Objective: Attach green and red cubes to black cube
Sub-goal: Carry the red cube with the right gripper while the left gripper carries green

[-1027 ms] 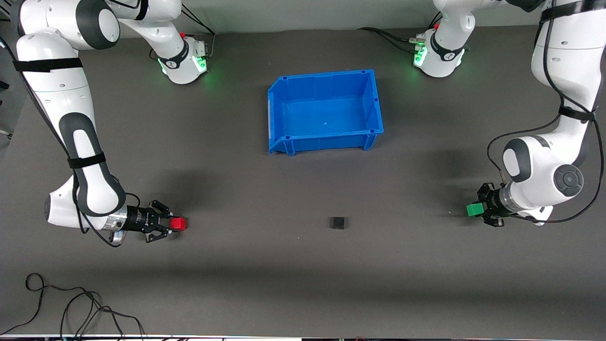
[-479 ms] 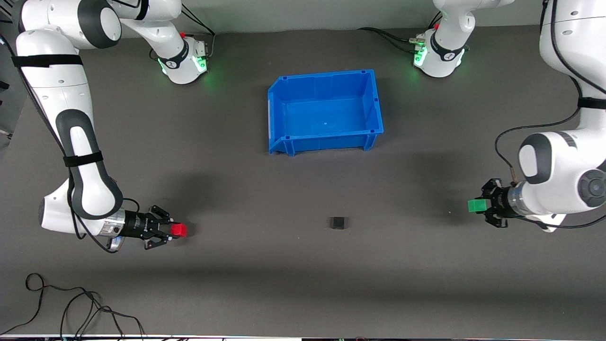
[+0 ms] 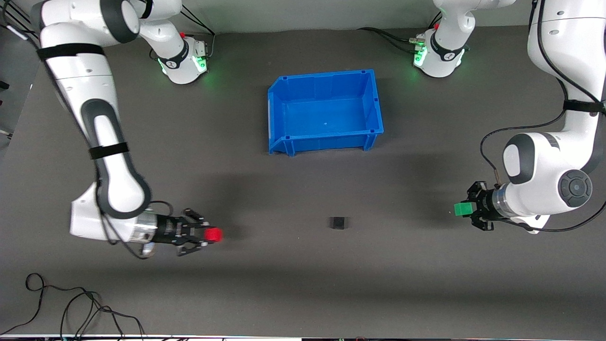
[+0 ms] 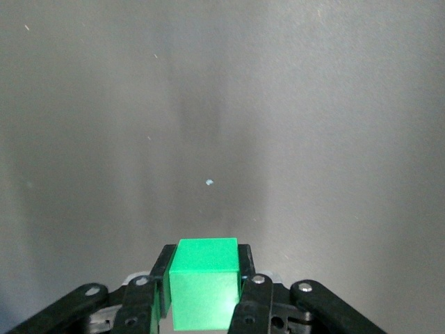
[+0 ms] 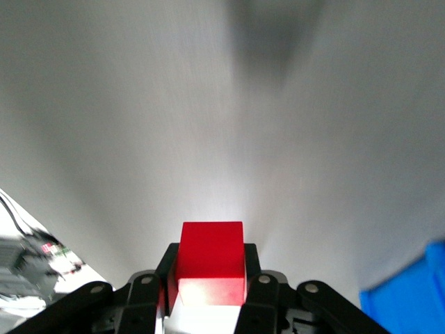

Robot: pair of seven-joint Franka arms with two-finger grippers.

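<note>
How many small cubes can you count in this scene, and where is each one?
3. The red cube is held in the right gripper; the green cube is held in the left gripper; the black cube sits on the mat between them. None seems hidden.

The tabletop (image 3: 303,284) looks matt dark grey. The blue bin (image 3: 277,113) is smooth, glossy plastic. The green cube (image 4: 204,282) and red cube (image 5: 208,263) look smooth; the black cube (image 3: 338,222) is matt.
</note>
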